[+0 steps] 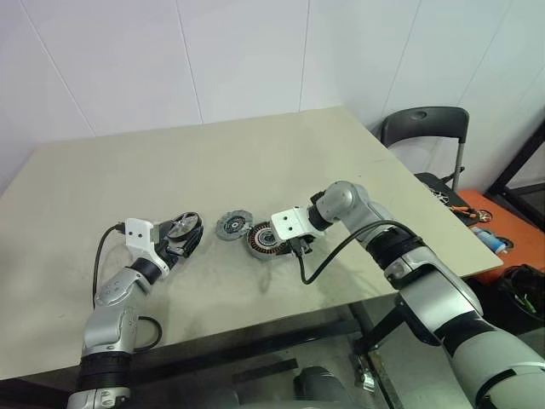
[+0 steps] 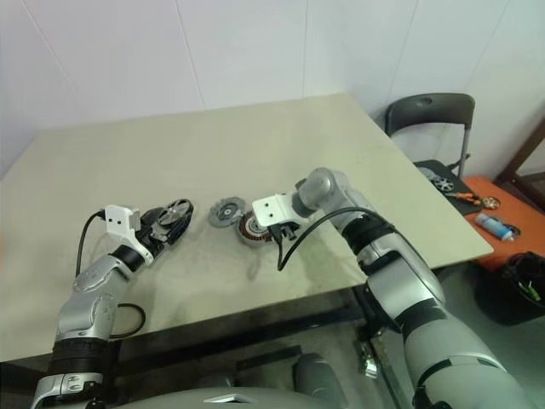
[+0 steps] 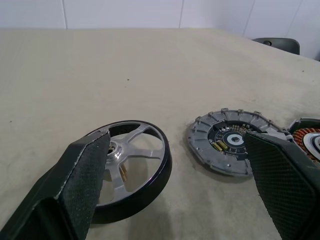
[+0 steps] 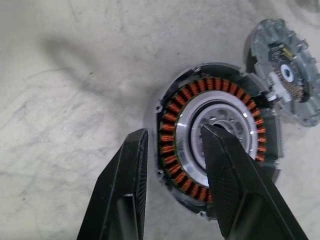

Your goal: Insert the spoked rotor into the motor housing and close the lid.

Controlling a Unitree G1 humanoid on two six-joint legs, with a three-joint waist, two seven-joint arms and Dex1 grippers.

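Even, bright overhead light is falling on the table [image 1: 170, 162]; soft shadows are sitting under arms. Head views are bending at edges. Wrist views: near fingers blurring slightly, no glare.

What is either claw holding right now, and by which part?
The left claw, though open, has the spoked rotor by the rim at its left finger; the right claw hangs open over the motor housing.

Silver-grey arms with black joint bands, white wrist camera blocks with small dark screw holes, black cable looping from each wrist, left gripper [image 1: 183, 234] and right gripper [image 4: 172, 150] with black wedge fingers [image 3: 82, 180], cross-hatched textured pads
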